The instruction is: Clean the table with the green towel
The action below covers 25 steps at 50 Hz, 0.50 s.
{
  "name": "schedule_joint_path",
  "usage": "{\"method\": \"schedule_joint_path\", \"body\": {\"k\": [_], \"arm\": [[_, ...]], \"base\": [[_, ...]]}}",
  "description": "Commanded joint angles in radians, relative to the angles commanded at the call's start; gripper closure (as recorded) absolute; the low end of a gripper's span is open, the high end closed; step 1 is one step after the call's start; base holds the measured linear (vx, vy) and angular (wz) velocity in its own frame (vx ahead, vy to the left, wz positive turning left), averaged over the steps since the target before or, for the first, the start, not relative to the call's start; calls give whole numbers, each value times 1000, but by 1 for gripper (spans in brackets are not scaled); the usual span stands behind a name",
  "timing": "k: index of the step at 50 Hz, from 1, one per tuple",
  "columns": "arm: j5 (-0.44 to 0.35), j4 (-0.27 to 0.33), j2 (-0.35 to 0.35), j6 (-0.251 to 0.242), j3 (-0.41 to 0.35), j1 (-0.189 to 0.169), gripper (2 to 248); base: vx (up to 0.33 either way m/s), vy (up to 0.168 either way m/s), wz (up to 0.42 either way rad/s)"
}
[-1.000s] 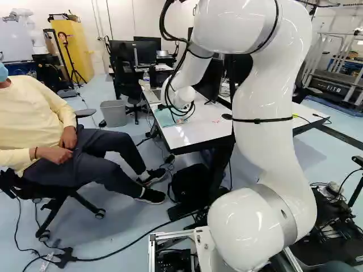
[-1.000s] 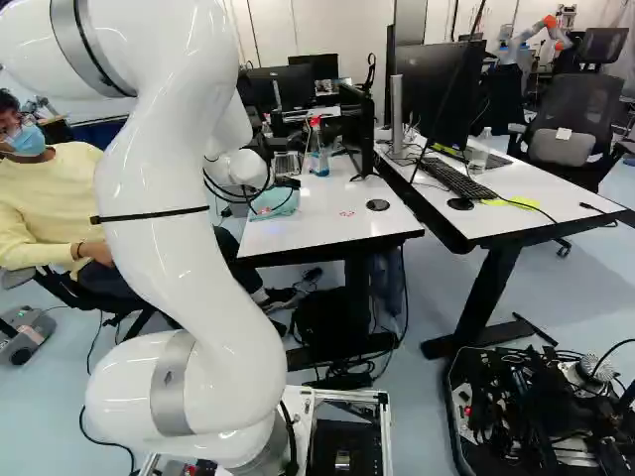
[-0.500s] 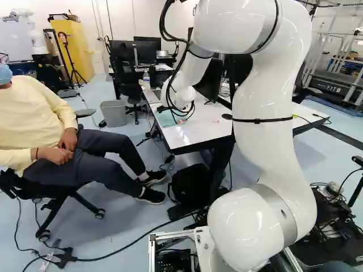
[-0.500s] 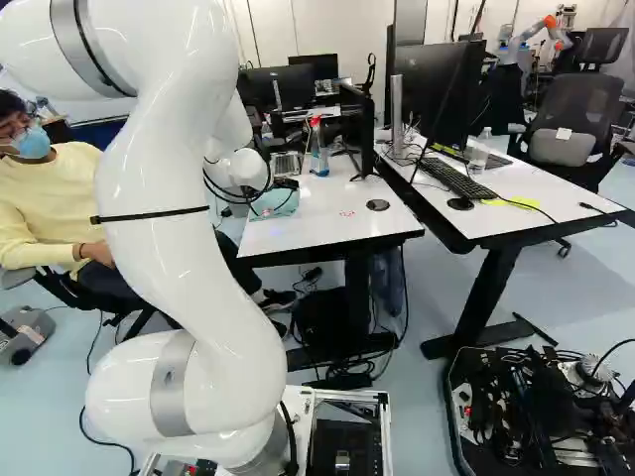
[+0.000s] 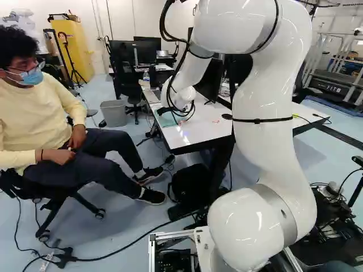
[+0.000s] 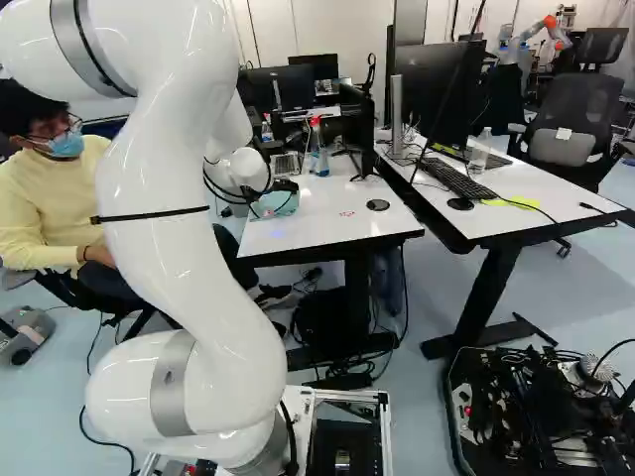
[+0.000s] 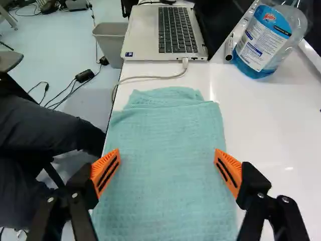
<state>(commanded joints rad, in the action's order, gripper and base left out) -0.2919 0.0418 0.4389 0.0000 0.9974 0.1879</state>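
A pale blue floor, glossy with light, runs back to a white wall; a yellow cabinet stands near it, a grey bin nearer, and a dark office chair beyond a white-topped desk

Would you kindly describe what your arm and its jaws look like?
My arm is glossy white and rounded, with grey joint bands, a black strap and black cables looping near the wrist. The gripper is black, its jaws tipped with orange pads bearing dark slots.
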Motion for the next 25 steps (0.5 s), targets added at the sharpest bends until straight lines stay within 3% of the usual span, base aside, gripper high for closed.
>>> {"method": "schedule_joint_path", "body": {"k": [20,21,25], "arm": [[1,0,0,0,0,0,3],[1,0,0,0,0,0,26],[1,0,0,0,0,0,26]], "base": [[0,0,0],[0,0,0],[0,0,0]]}}
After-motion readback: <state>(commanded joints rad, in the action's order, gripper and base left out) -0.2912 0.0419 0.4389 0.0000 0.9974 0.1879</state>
